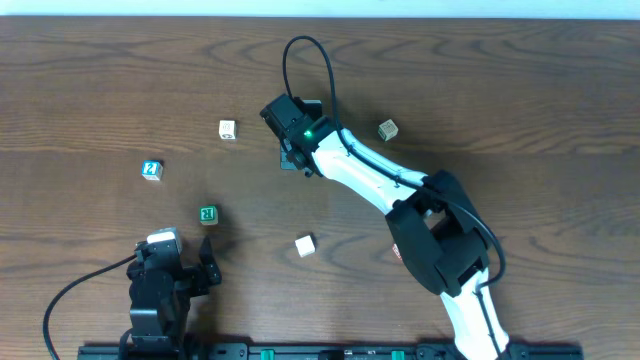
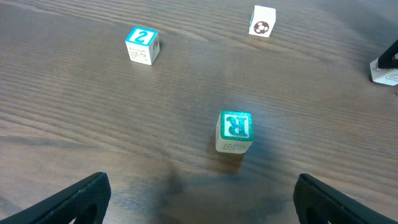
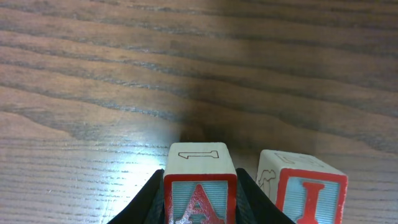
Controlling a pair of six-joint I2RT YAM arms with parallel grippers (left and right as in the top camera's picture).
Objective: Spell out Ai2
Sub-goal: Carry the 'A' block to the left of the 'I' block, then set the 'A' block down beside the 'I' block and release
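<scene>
Pinching A block [image 3: 199, 160] between right gripper [image 3: 201, 202] fingers, upper middle of table [image 1: 520, 80]. I block [image 3: 308, 193] just beside it, on the right in wrist view; touching or apart, cannot tell. Left gripper [image 2: 202, 199] fingers spread wide, near-left edge. R block [image 2: 235, 130] ahead; 2 block [image 2: 142, 45] beyond, well apart.

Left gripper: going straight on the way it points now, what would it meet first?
Probably the green R block, ahead of the left gripper and slightly right of centre, though depth is unclear. The blue 2 block lies farther, off to the left.
</scene>
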